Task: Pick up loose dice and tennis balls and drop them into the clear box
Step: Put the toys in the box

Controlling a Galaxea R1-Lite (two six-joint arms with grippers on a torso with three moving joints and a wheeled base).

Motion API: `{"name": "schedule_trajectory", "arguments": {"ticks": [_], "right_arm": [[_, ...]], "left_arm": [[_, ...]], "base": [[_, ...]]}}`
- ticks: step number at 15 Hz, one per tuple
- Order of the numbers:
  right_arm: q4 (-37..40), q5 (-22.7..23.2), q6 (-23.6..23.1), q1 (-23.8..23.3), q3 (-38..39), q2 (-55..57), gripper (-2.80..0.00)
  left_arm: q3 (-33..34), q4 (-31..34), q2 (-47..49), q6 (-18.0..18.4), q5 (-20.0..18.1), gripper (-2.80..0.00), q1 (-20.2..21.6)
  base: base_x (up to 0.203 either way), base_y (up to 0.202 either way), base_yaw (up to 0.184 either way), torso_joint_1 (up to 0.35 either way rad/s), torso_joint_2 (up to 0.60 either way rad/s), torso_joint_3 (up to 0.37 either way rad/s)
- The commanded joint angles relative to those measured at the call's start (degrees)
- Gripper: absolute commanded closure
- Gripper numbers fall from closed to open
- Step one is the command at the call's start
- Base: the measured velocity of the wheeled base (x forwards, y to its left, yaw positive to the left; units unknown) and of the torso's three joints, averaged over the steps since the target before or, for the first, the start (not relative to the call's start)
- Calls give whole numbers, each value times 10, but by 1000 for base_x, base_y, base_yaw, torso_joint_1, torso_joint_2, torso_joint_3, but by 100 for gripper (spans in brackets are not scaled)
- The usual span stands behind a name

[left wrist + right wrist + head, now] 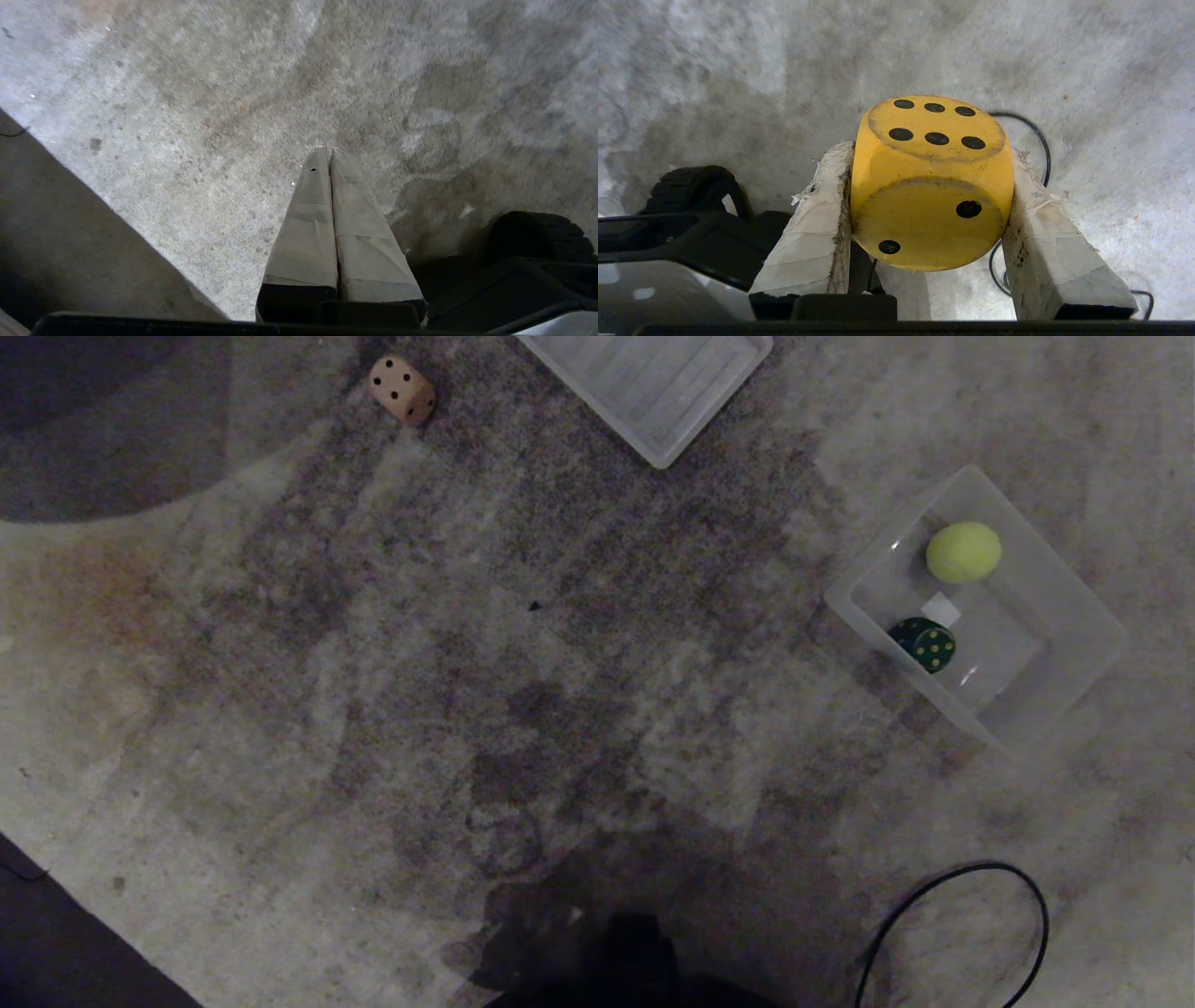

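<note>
On the concrete floor, off to the robot's right, sits the clear box point(1074, 607) with a tennis ball point(963, 552) and a green die point(922, 644) already inside. Farther ahead lies a ribbed lid point(653, 383), and the tan die point(402, 389) is loose near it, well apart from the box. By my reckoning the carrying step is in hand: the right gripper point(929, 196) grips the yellow die point(931, 186) between its padded fingers point(817, 224), above the concrete floor. Next it must get over the box and release. The left gripper point(329, 158) hangs idle, clenched on nothing.
</note>
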Motion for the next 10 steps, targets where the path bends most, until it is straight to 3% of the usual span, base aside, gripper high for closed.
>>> {"name": "schedule_trajectory", "arguments": {"ticks": [1,6,10], "right_arm": [[0,0,0,1,0,1,0],[0,0,2,0,0,1,0],[1,0,0,1,0,1,0]], "left_arm": [[1,-1,1,-1,0,0,0],[1,0,1,-1,0,0,0],[1,0,1,-8,3,0,0]], "base": [[0,0,0,2,6,-183],[0,0,0,2,0,-189],[0,0,0,2,2,-52]]}}
